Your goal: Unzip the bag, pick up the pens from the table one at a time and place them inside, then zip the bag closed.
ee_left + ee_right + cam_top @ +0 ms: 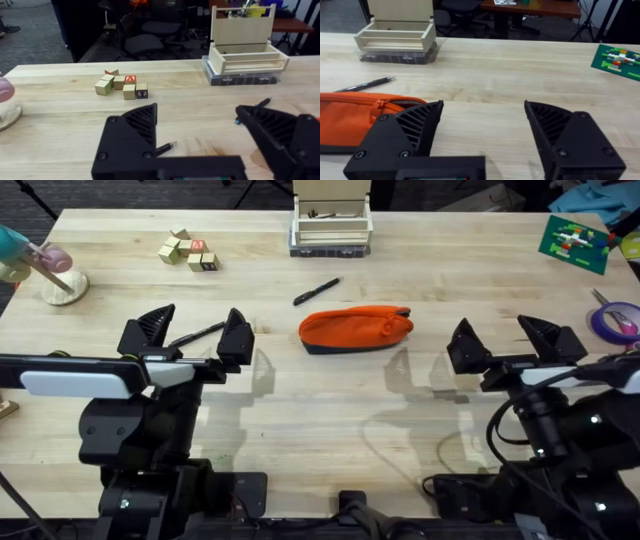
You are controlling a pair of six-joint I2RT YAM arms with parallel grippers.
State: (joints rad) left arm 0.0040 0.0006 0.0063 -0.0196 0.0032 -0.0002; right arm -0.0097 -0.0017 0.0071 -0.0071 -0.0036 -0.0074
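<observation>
The orange bag (355,329) with a dark base lies in the middle of the table (330,420), its zipper closed as far as I can see. One black pen (316,291) lies just behind it, seen also as the pen (365,84) beyond the bag (350,117) in the right wrist view. A second pen (197,334) lies between the fingers of my left gripper (196,330), which stands open over it; its tip (166,147) shows in the left wrist view. My right gripper (503,338) is open, right of the bag, holding nothing.
A wooden box on a grey tray (331,225) stands at the back centre. Several small blocks (188,252) lie at the back left. A white stand with a pink item (62,280) is far left. A green board (574,240) and a purple tape roll (616,321) sit at the right.
</observation>
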